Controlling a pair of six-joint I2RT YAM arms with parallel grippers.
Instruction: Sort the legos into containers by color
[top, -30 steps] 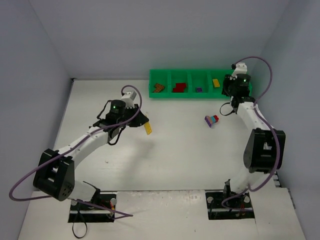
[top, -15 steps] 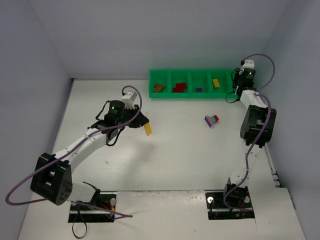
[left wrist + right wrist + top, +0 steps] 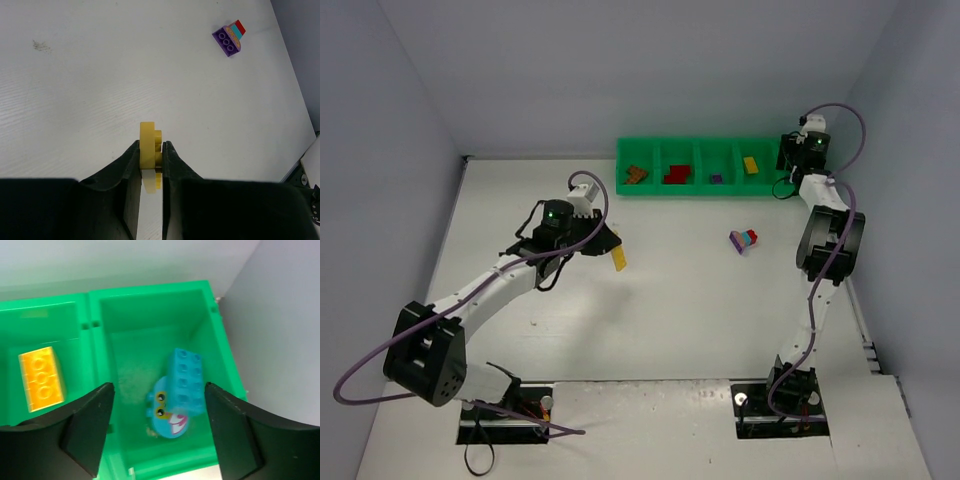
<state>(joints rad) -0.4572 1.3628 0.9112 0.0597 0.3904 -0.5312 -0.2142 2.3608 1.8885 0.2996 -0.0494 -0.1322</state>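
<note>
My left gripper (image 3: 151, 146) was clamped on a yellow brick (image 3: 148, 134), held on edge above the table (image 3: 100, 75), left of centre in the top view. The mixed stack (image 3: 744, 240) (purple, blue, red) lay on the table right of centre, well apart from that brick and in front of the tray (image 3: 720, 192). In the left wrist view it sat in the upper right.

My right gripper (image 3: 157, 390) hung over the tray's rightmost bin with its fingers spread wide, gripping nothing. A blue brick (image 3: 182, 382) lay in that bin, a bit blurred. The next bin to the left had a second yellow brick (image 3: 42, 377) lying flat. Going further left in the top view: a purple brick (image 3: 716, 179), red bricks (image 3: 677, 174), and brown bricks (image 3: 637, 175) in the end bin.
</note>
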